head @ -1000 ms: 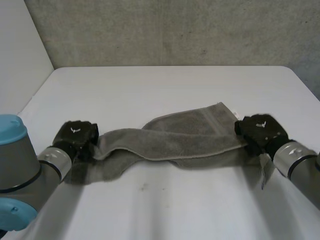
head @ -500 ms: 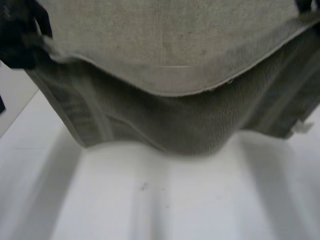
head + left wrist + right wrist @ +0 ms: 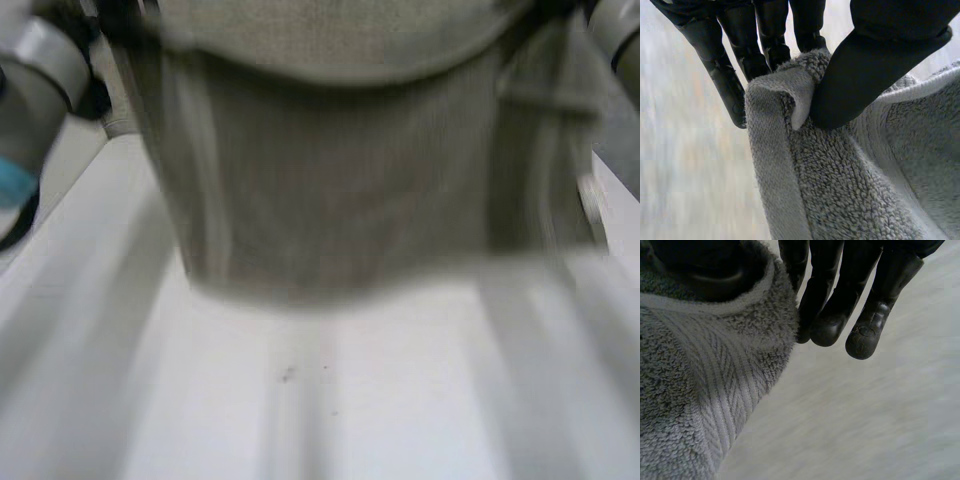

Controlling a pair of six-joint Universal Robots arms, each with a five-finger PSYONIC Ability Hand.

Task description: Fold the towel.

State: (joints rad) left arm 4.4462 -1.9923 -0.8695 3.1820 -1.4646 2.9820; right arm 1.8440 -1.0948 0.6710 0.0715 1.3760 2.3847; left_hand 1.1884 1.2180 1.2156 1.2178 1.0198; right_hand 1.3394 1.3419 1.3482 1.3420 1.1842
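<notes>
Towel (image 3: 340,200) aloft, far table (image 3: 400,400) hidden behind.

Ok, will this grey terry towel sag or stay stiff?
Likely floppy: the grey terry towel hangs slack. Probably not slippery: looped pile bunches where the left hand pinches it. Seemingly light: the right hand pinches just its edge.

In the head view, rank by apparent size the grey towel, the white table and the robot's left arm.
Largest, too alike to split: grey terry towel and white table; the towel hangs near the camera.
Smallest: grey left arm.
</notes>
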